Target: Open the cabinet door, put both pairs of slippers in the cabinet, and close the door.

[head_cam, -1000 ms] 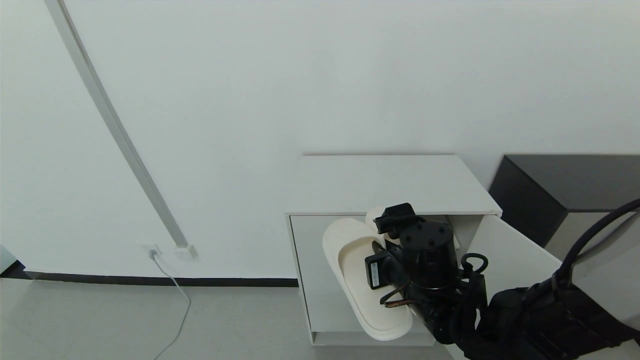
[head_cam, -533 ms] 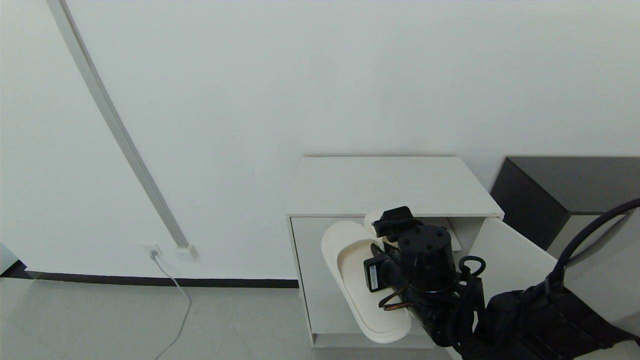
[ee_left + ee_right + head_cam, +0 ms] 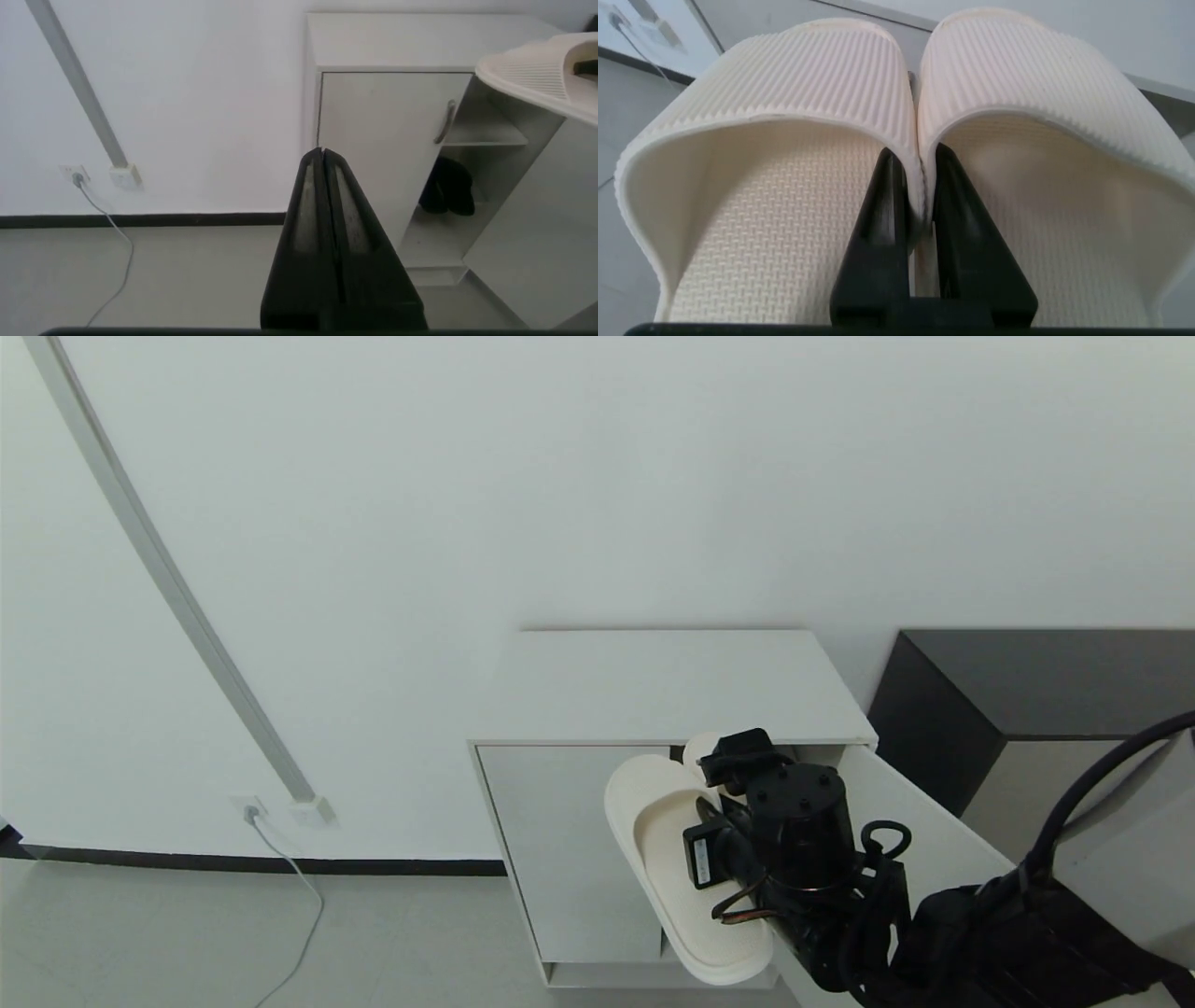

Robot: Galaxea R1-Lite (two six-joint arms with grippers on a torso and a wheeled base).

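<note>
Pinching both cream slippers [image 3: 775, 149] with the right gripper [image 3: 915, 177], clamped across their two touching inner walls. Holding the pair toes-forward ahead of the fingers, heels trailing back under the wrist, right at the cabinet [image 3: 653, 681] opening, just left of the open door [image 3: 920, 840].

Holding the left gripper [image 3: 322, 163] pressed together on nothing, well back from the cabinet.

Risks:
- Could drop one slipper: a thin bite on soft foam walls with a lot of overhang, so likely to peel out on a jolt.
- Could clip the closed door [image 3: 560, 849] on the gripper's left, or the shelf [image 3: 481, 143] edge ahead, with the wide toes. Looks like a tight fit side by side.
- Might land on the dark pair [image 3: 447, 187] already sitting under that shelf. Probably better to aim for the shelf itself.
- Could nudge the open door with the forearm on the way in.

Hard to make out:
- Can't see how deep the fingers bite, hidden between the slipper walls.
- Can't see the cabinet interior from the head view, blocked by wrist and slippers.
- Can't fully confirm the dark shape as slippers, too shadowed.
- Can't see the open door's lower end, cut off at the frame edge.
</note>
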